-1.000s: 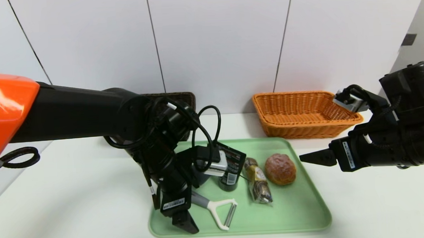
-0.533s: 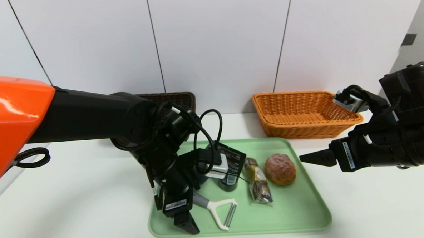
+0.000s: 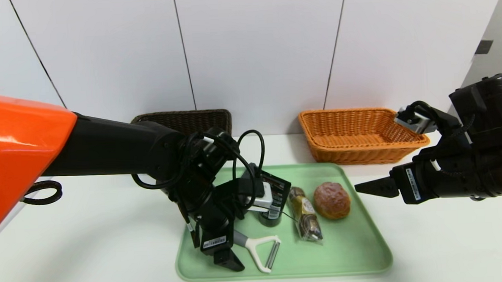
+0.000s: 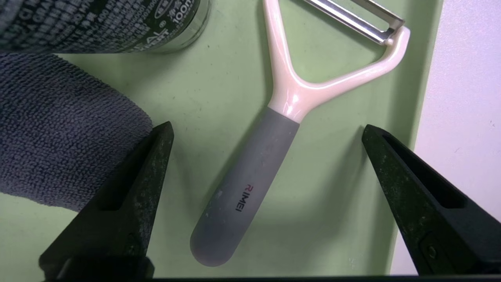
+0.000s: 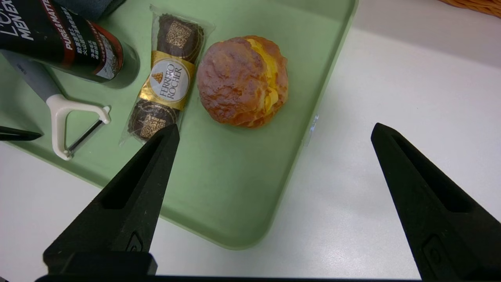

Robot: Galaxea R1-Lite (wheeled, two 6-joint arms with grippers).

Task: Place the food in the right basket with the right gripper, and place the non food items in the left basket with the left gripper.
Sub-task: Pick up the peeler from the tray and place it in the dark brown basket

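Dark brown wicker basket (image 3: 182, 120) at back left against the wall, partly behind the left arm. Left gripper (image 4: 266, 129) low over the near-left part of the green tray (image 3: 357, 255), pointing steeply down, jaws spread wide, nothing pinched. Its two tips sit either side of the grey handle of the Y-peeler (image 4: 250, 188), no contact visible; one tip next to the rolled dark grey cloth (image 4: 58, 129), other near the tray's edge. Peeler lies flat on the tray, white head and blade toward the right. Black squeeze tube (image 3: 272, 195) just behind the peeler, beside the cloth. Next right: clear-wrapped Ferrero Rocher pack (image 5: 166, 78), lying lengthwise, close beside the tube. Round golden bun (image 5: 242, 80) just right of the pack, on the tray. Orange wicker basket (image 3: 361, 153) at back right, behind the tray, apart from it. Right gripper (image 5: 274, 131) hovers off the tray's right edge, above the white table (image 3: 89, 233), jaws spread wide, holding nothing, well short of the bun.
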